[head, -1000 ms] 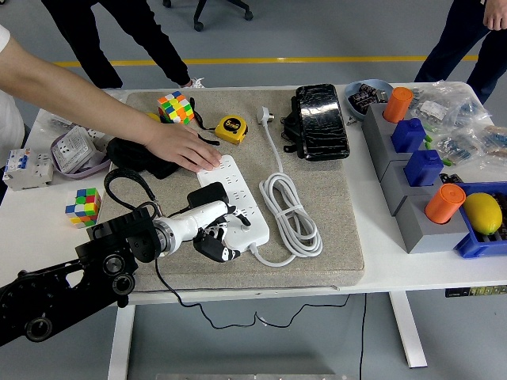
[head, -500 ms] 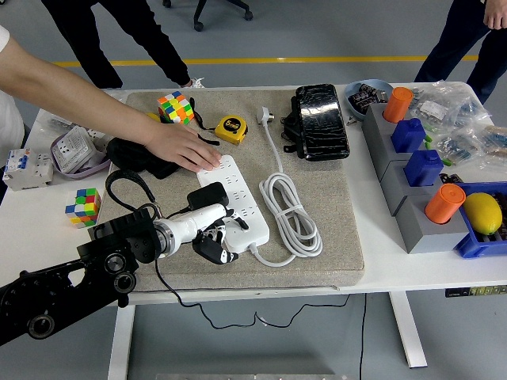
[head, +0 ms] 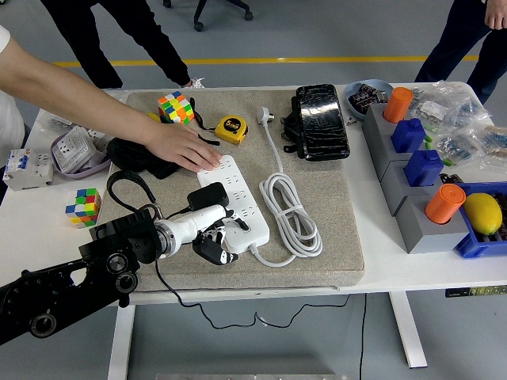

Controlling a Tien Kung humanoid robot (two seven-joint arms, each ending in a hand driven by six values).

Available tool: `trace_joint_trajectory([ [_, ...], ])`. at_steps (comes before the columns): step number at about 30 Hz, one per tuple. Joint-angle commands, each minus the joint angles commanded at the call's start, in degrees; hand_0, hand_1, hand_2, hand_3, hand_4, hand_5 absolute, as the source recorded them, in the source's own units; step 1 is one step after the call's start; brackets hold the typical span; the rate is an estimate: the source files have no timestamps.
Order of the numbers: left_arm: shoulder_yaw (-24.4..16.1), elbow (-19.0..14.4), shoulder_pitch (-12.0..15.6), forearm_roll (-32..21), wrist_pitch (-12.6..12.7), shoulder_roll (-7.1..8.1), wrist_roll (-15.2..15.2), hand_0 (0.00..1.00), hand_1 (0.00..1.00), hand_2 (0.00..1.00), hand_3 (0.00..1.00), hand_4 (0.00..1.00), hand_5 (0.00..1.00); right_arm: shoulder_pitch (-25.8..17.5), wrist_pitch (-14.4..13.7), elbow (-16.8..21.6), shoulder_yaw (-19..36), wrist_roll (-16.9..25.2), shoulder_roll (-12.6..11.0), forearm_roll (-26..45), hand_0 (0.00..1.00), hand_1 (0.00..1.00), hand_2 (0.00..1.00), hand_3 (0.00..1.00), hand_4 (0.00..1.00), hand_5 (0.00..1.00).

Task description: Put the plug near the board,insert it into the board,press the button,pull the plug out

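Mat (head: 333, 198) on wht table (head: 32, 229), grey floor (head: 317, 32)

I see grey floor (head: 317, 32) behind white bench (head: 396, 273), yellow line (head: 317, 59) taped across it. Office chair base (head: 207, 9) at top. Bench leg (head: 408, 328) white. Lighting even.

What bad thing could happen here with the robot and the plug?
The person's hand rests on the far end of the board, near the left robot hand, so it might get bumped. The plug could tilt or stick when pulled. The coiled cord beside the board might snag.
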Motion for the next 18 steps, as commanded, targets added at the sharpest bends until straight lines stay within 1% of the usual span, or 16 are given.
trace_joint_trajectory([
  [18,-0.01,-0.05,-0.04,-0.69,0.1,-0.08,-0.26,0.053,0.097,0.164,0.747,0.748,0.002,-0.16,0.01,0.01,0.04,-0.01,0.05,0.0,0.572,0.65,0.636,0.544,0.927,0.488],
])
